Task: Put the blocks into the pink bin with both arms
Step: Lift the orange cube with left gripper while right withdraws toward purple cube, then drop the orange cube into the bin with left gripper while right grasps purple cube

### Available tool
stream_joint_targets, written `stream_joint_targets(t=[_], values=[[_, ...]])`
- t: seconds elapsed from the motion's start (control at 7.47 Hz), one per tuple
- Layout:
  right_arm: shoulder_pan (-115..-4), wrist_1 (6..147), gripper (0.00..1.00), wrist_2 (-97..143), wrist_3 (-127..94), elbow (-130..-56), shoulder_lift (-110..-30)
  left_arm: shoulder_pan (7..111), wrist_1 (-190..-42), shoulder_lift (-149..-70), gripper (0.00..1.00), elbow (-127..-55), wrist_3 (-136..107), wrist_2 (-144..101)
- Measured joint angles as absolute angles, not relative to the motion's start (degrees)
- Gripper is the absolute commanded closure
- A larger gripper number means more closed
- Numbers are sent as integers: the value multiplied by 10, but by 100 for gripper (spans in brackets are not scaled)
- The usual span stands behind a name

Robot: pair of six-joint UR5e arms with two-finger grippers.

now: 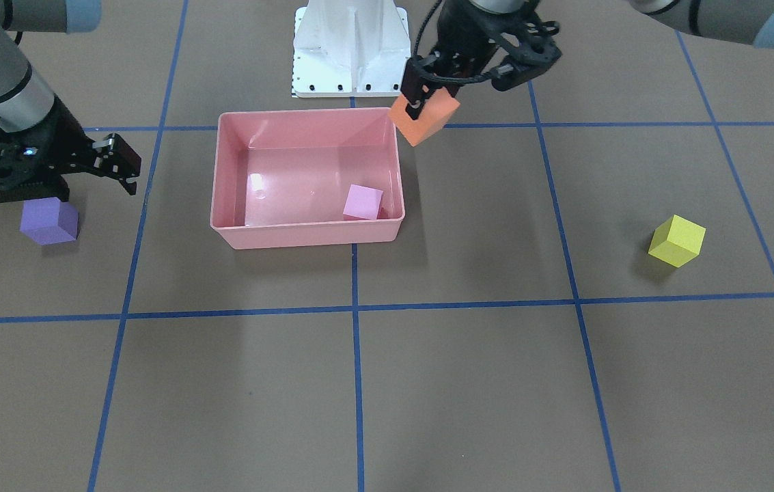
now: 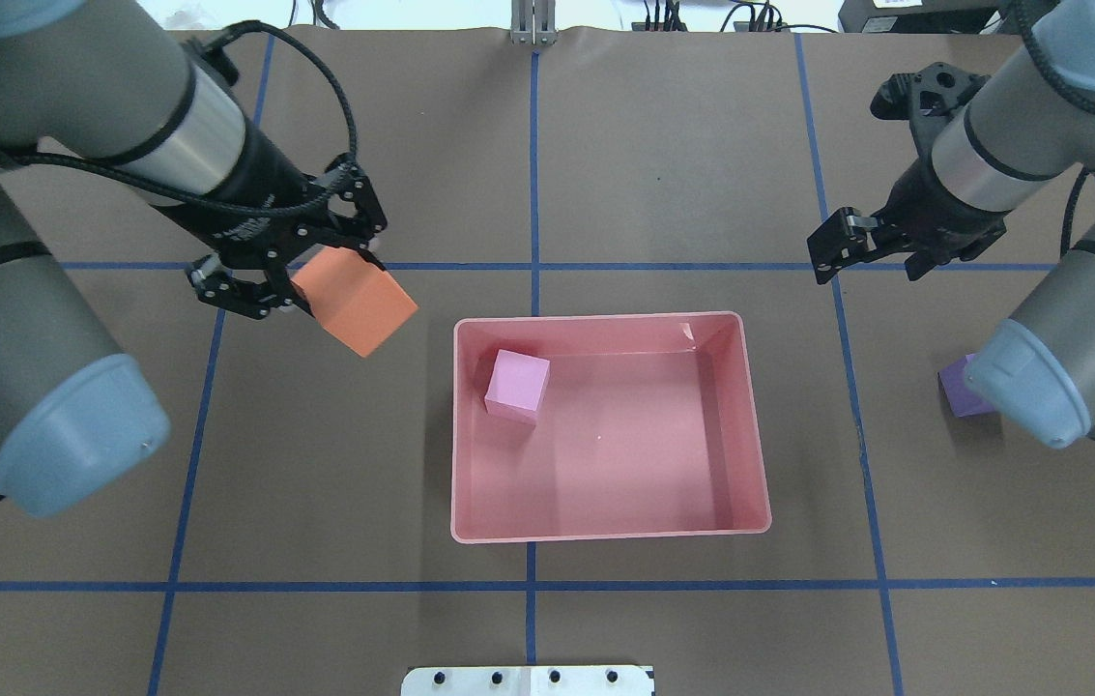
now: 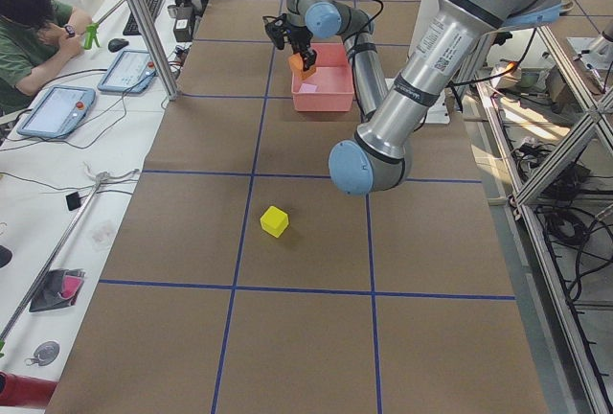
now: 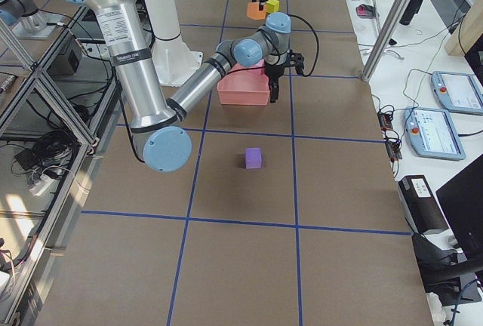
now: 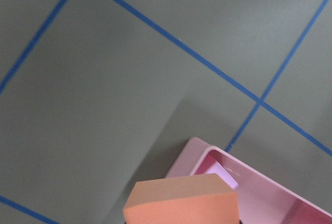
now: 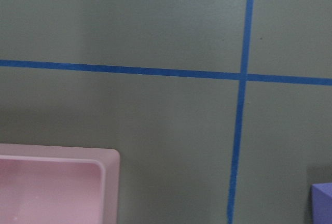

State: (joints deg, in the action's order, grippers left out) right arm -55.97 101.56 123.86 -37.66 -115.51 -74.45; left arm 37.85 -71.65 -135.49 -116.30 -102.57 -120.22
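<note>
My left gripper [image 2: 315,280] is shut on the orange block [image 2: 356,302] and holds it in the air just outside a corner of the pink bin [image 2: 605,534]; the block also shows in the front view [image 1: 424,117] and the left wrist view [image 5: 181,200]. The light pink block [image 2: 517,384] lies inside the bin. My right gripper [image 1: 42,179] is open and empty, high above the table, between the bin and the purple block [image 1: 50,221], which my right arm partly hides in the overhead view. The yellow block [image 1: 677,240] lies alone far out on my left side.
The white base pedestal [image 1: 350,48] stands just behind the bin. Blue tape lines cross the brown table. The right wrist view shows the bin's corner [image 6: 109,159] and an edge of the purple block [image 6: 322,203]. An operator sits beyond the table.
</note>
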Motion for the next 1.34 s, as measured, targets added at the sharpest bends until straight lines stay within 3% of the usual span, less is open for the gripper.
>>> stream_joint_targets(t=[0.54, 0.8, 1.34], values=[[-617, 988, 0, 1239, -246, -1096, -823, 260, -716, -1417, 100, -1101, -1061, -1078], [-618, 908, 0, 1249, -250, -1038, -840, 243, -718, -1418, 100, -1086, -1064, -1063], [-602, 875, 0, 1317, -259, -1017, -847, 236, -720, -1418, 100, -1075, -1061, -1048]])
